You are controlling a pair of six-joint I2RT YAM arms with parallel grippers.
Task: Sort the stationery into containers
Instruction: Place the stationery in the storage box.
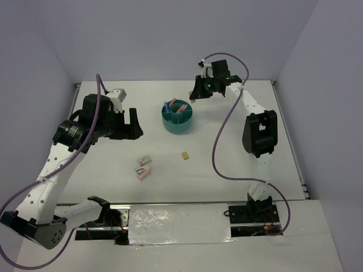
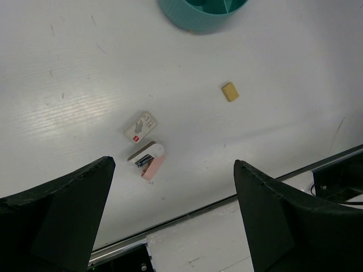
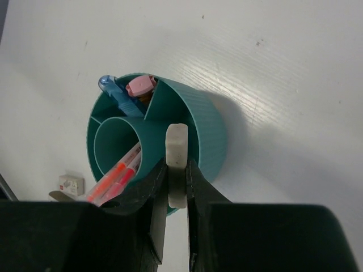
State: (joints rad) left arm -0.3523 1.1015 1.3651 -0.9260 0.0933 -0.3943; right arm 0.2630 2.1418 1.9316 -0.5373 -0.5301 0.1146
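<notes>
My right gripper point(image 3: 176, 165) is shut on a grey-white block point(image 3: 177, 140) held on edge above the rim of the teal tub point(image 3: 211, 133). In the tub's round middle cup lie pink and orange pens point(image 3: 116, 175); a pink capsule point(image 3: 139, 86) and a light-blue piece point(image 3: 108, 85) sit in an outer compartment. From above, the right gripper point(image 1: 196, 93) hangs by the tub's far right edge. My left gripper point(image 1: 134, 122) is open and empty, high over the table. Below it lie a tan block point(image 2: 229, 91), a grey block point(image 2: 141, 127) and a pink-white block point(image 2: 148, 161).
The three loose blocks lie in front of the tub: tan point(image 1: 185, 154), grey point(image 1: 144, 161), pink-white point(image 1: 143, 173). A metal rail point(image 1: 187, 204) runs along the table's near edge. A purple cable point(image 1: 218, 147) hangs beside the right arm.
</notes>
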